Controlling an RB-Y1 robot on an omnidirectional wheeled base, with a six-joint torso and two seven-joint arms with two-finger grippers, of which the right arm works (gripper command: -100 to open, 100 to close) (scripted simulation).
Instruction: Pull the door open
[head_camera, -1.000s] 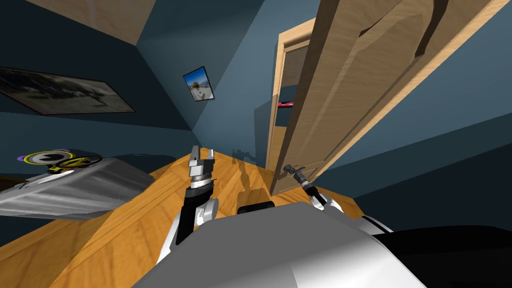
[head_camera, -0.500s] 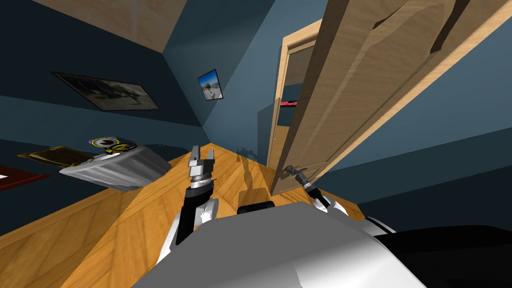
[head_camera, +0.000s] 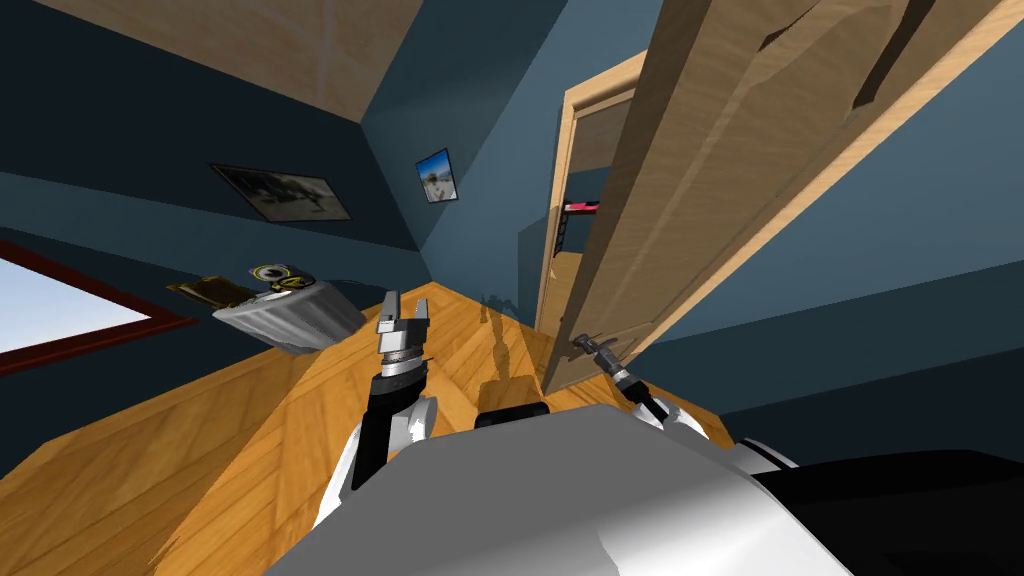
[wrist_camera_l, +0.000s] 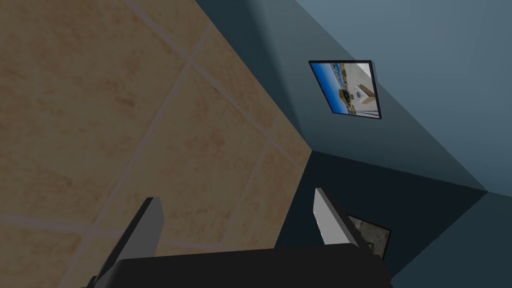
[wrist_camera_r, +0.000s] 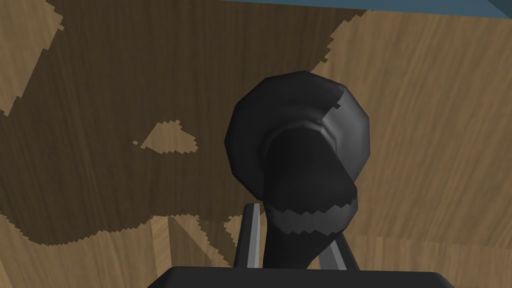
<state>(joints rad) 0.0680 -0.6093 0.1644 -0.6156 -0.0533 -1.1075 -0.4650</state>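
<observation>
A light wooden door (head_camera: 720, 170) stands partly open, swung out of its frame (head_camera: 560, 190) toward me. Its dark handle (head_camera: 580, 343) sits low on the leaf. My right gripper (head_camera: 592, 346) is shut on that handle; in the right wrist view the black handle (wrist_camera_r: 300, 165) fills the gap between the two fingers (wrist_camera_r: 252, 235), with the wooden door panel (wrist_camera_r: 430, 125) right behind it. My left gripper (head_camera: 403, 312) is raised in front of my chest, open and holding nothing, its fingers (wrist_camera_l: 150, 225) standing wide apart.
A grey box-like piece of furniture (head_camera: 290, 315) with a round yellow-ringed object (head_camera: 272, 272) on it stands at the left on the wooden floor (head_camera: 230, 440). Dark blue walls enclose the room. A window (head_camera: 60, 305) is at the far left.
The whole head view has swung: the grey furniture and wall pictures slid right and a window came in at the left, so I have turned. The right gripper stays on the handle.
</observation>
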